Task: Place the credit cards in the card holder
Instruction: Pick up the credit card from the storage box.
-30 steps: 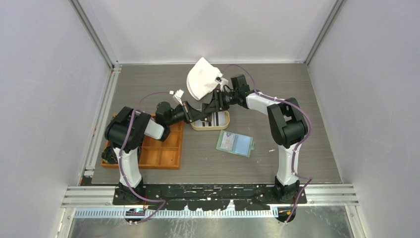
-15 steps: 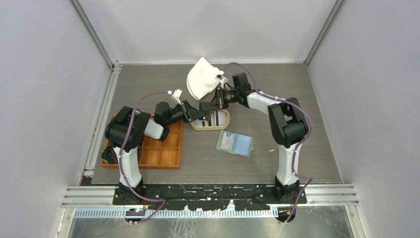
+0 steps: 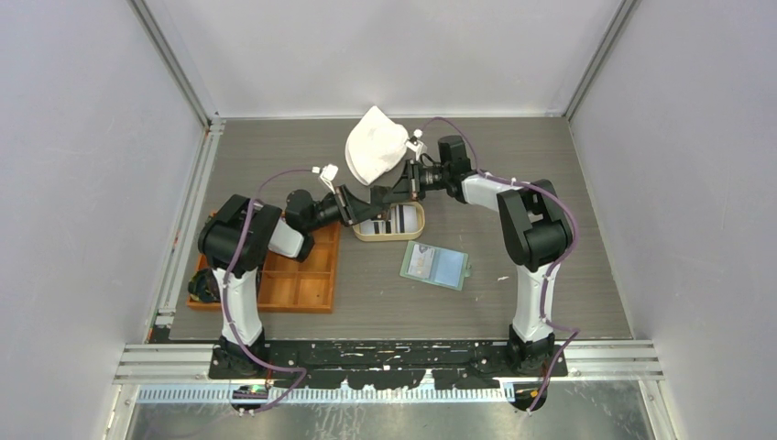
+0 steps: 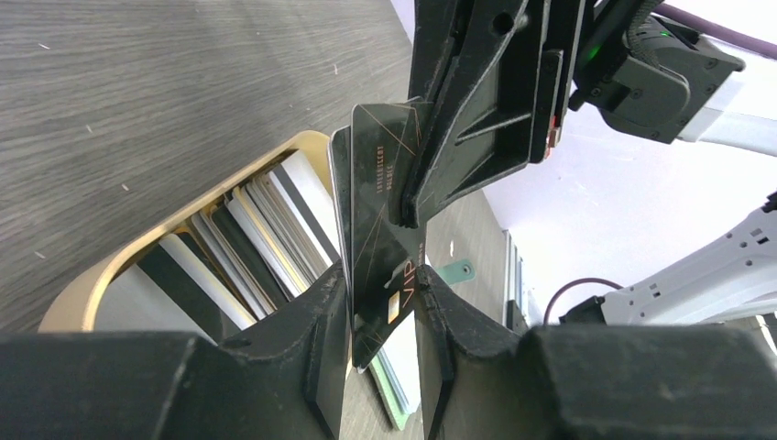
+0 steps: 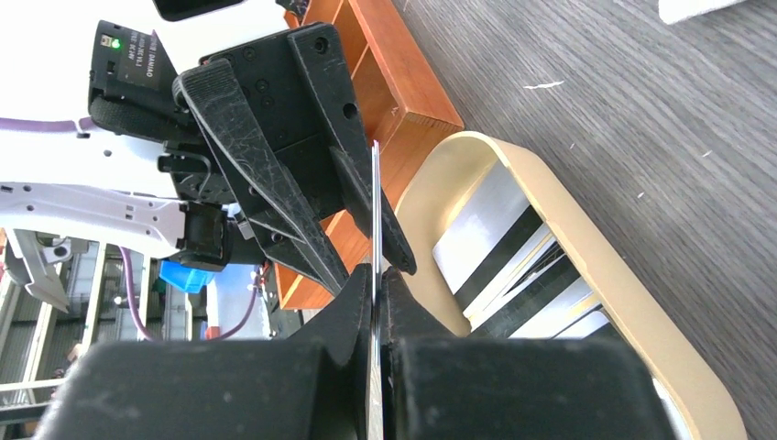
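Observation:
A black credit card [image 4: 385, 211] marked VIP stands on edge above the oval wooden tray [image 3: 422, 220]. My right gripper [image 5: 376, 271] is shut on the card's thin edge [image 5: 375, 202] and comes in from the far side [image 4: 405, 213]. My left gripper [image 4: 383, 271] is open around the card's lower end, with a gap showing by its right finger. Both grippers meet over the tray [image 3: 374, 200]. Several more credit cards [image 4: 266, 220] stand packed in the tray. The sage-green card holder [image 3: 435, 265] lies open on the table, nearer than the tray.
An orange compartmented tray [image 3: 307, 275] sits left of the wooden tray, under the left arm. A white cloth [image 3: 374, 145] lies at the back, behind both grippers. The card holder's snap tab [image 4: 455, 271] shows beyond the card.
The left gripper has opened off the black card and the right gripper has shut on it. The right wrist has risen slightly.

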Available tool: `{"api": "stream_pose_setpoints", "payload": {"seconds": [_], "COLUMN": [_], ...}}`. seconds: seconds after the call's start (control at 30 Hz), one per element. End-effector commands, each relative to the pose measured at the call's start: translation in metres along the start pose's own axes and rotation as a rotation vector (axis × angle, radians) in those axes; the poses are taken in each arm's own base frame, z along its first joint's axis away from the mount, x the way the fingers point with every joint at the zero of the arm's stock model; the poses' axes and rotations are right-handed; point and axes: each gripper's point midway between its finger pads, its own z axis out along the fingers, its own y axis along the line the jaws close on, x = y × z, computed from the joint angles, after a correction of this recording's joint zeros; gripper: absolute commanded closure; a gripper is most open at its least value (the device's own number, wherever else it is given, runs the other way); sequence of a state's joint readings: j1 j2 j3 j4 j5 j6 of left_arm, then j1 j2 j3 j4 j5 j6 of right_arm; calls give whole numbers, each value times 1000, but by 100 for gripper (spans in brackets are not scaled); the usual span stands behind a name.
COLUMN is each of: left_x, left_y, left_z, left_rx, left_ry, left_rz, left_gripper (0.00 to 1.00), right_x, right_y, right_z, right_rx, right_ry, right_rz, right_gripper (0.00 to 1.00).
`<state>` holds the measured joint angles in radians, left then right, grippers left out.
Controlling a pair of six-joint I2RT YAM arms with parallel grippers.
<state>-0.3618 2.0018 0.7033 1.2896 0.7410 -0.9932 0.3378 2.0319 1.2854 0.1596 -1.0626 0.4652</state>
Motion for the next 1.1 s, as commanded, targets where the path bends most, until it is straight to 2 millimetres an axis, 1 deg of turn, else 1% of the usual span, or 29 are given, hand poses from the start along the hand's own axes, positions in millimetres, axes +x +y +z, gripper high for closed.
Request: {"api": "stream_pose_setpoints", "payload": {"seconds": [0.0, 0.17, 0.27, 0.3, 0.4, 0.43, 0.47, 0.57, 0.67, 0.73, 0.8, 0.9, 0.97, 1.07], "left_x": [-2, 1, 1, 2, 3, 3, 2, 0, -1, -1, 0, 3, 4, 5], "left_y": [-36, -38, -40, -40, -40, -39, -40, -36, -29, -25, -23, -24, -24, -25], "left_z": [4, 4, 5, 5, 6, 6, 6, 6, 7, 8, 9, 11, 12, 12], "left_rx": [166, 183, 194, 197, 202, 199, 198, 179, 140, 117, 102, 96, 97, 99], "left_ry": [38, 61, 74, 79, 86, 84, 79, 56, 48, 46, 48, 58, 64, 68], "left_rz": [68, 63, 59, 58, 53, 52, 57, 65, 52, 53, 53, 59, 63, 64], "left_gripper": [69, 67, 68, 72, 98, 100, 100, 100, 100, 100, 100, 100, 100, 100], "right_x": [-23, -26, -26, -25, -24, -25, -23, -21, -23, -25, -28, -27, -26, -27], "right_y": [11, 23, 25, 24, 18, 17, 12, -1, -1, 1, 2, 7, 11, 13], "right_z": [-1, -2, -2, -2, 0, 0, 0, -2, -5, -5, -4, 2, 6, 8], "right_rx": [-51, -105, -114, -112, -99, -87, -67, 19, 46, 54, 70, 70, 69, 74], "right_ry": [-71, -87, -89, -89, -86, -85, -78, -54, -58, -69, -80, -76, -73, -78], "right_rz": [-87, -96, -96, -94, -85, -87, -89, -95, -98, -103, -110, -118, -121, -118], "right_gripper": [94, 96, 96, 96, 96, 96, 93, 73, 56, 49, 45, 44, 46, 53]}}
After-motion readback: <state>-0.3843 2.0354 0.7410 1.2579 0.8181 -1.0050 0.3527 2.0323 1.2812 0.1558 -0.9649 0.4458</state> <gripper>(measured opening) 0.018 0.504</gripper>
